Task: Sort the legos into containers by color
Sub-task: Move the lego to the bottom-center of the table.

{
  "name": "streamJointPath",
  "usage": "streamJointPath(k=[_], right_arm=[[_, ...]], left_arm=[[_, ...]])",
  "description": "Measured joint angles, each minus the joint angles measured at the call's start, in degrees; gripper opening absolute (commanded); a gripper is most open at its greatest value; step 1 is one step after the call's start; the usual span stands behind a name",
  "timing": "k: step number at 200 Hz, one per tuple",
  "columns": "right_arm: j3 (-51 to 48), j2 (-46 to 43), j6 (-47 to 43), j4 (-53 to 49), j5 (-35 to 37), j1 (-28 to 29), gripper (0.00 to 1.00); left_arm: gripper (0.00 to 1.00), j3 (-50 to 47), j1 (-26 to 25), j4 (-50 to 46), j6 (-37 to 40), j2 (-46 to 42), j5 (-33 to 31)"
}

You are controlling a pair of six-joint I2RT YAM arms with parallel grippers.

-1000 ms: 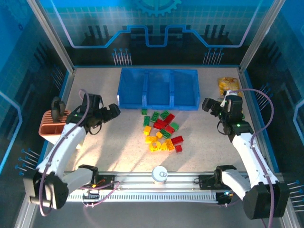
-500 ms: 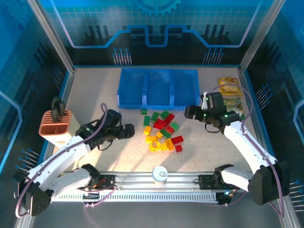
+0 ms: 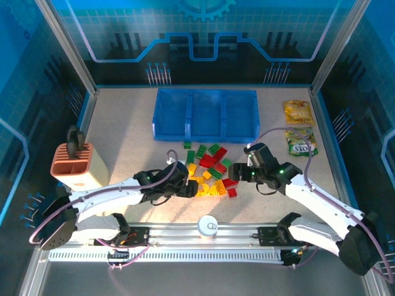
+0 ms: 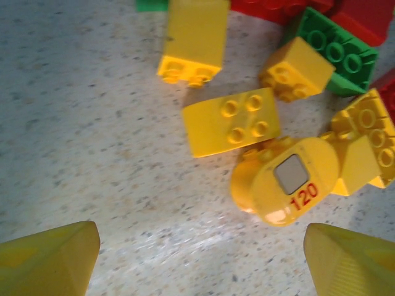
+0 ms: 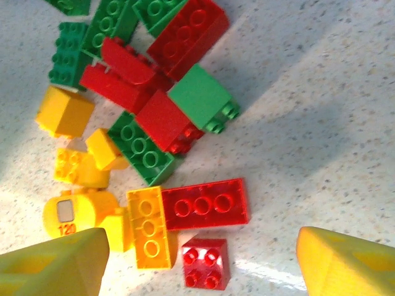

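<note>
hovering at the legos (image 3: pixel 213 160) — left gripper (image 3: pixel 190 188) and right gripper (image 3: pixel 237 176), fingers (image 4: pixel 49 259) apart.

The legos (image 3: pixel 210 171), red, green and yellow studded bricks, lay jumbled in one loose pile just on the near side of the containers (image 3: pixel 205 138), three adjoining translucent blue compartments.

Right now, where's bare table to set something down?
Bare table between the salmon holder and the blue tray, and between the tray and the snack packets. Crowded at the lego pile, left gripper and right gripper flanking it.
</note>
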Motion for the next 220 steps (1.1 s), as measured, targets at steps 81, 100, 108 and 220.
streamJointPath(k=[81,100,108,220], right_arm=[[-1.5,-6.8,5.1,-3.2,2.6,3.5,0.78],[-2.8,-8.2,6.0,-3.3,2.8,4.1,0.78],[-3.6,-8.9,6.4,-3.3,2.8,4.3,0.78],[-9.9,-11.7,7.8,-1.4,3.2,4.7,0.77]], left_arm=[[0.82,1.0,-2.2,6.4,1.8,8.4,3.4],[0.81,1.1,-2.2,7.2,2.0,9.4,3.8],[0.80,1.3,-2.2,7.4,2.1,10.1,4.0],[0.75,5.0,-3.8,9.5,2.1,16.3,5.0]])
